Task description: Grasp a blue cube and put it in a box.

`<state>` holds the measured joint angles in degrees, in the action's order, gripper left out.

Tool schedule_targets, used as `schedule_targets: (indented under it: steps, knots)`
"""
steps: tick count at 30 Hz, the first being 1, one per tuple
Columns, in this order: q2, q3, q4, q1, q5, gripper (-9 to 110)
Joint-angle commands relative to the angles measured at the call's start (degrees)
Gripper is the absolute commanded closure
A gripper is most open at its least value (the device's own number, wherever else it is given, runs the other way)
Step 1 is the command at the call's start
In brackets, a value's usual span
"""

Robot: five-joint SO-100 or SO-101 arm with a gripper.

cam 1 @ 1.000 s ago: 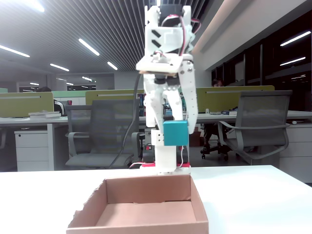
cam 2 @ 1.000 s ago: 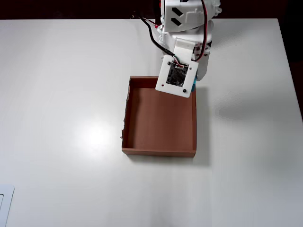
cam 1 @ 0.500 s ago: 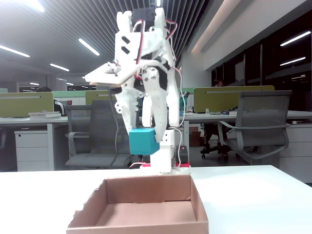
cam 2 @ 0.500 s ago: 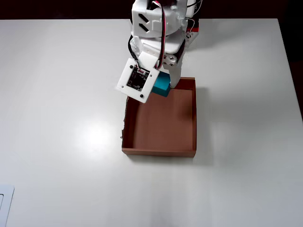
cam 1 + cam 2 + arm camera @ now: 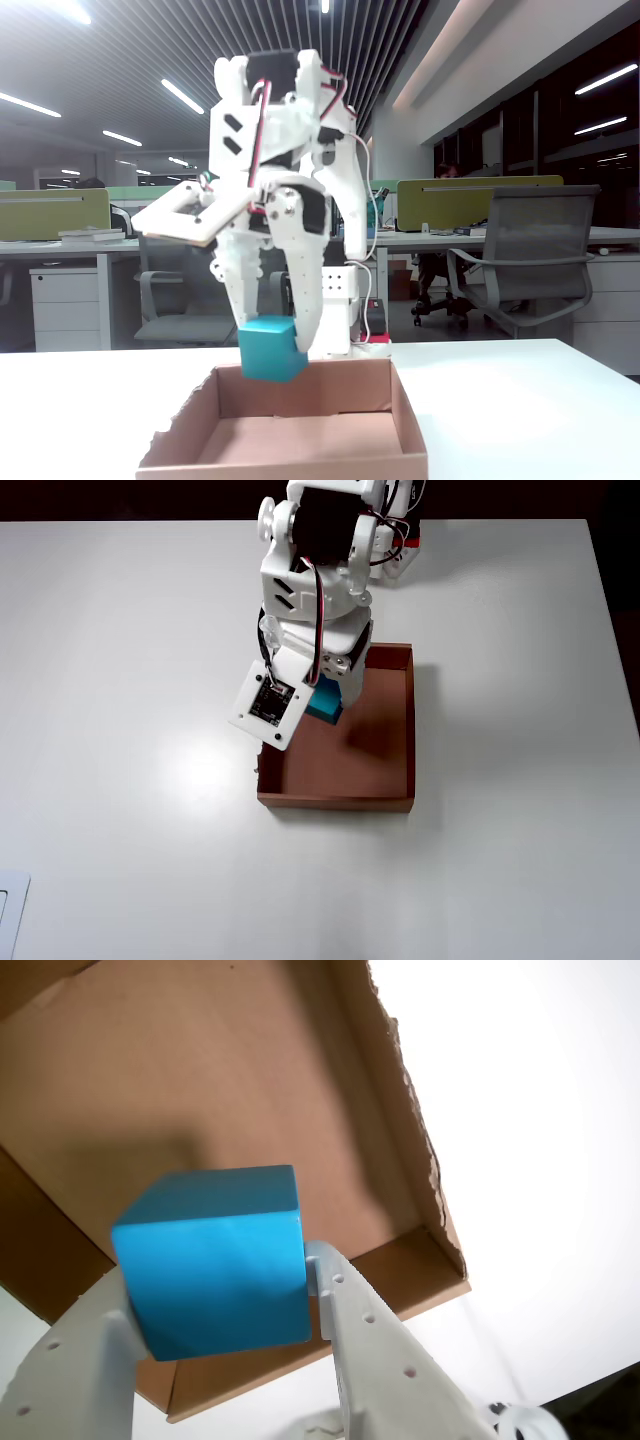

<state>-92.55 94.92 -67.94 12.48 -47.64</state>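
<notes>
The blue cube (image 5: 215, 1260) is held between my white gripper's fingers (image 5: 222, 1305), just above the open box (image 5: 330, 1100). In the fixed view the cube (image 5: 270, 349) hangs at the level of the box's far rim, over the box (image 5: 300, 462) interior, with the gripper (image 5: 272, 345) shut on it. In the overhead view the cube (image 5: 326, 701) shows partly under the arm, over the upper left part of the box (image 5: 385, 760). The gripper's tips are hidden there. The box floor is bare. Its torn edge shows in the wrist view.
The box sits on a white table (image 5: 120, 680). The arm's base (image 5: 400, 540) stands at the table's far edge in the overhead view. Office chairs and desks stand behind in the fixed view, off the table.
</notes>
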Motion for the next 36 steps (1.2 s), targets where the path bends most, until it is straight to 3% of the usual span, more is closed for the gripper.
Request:
schedule_targets:
  steps: [1, 28, 36]
  knots:
    - [0.4, 1.0, 3.5, 0.2, 0.1, 88]
    - [2.8, 17.1, 17.2, -1.4, -0.4, 88]
    - [0.8, 18.6, 17.4, -1.2, -0.4, 81]
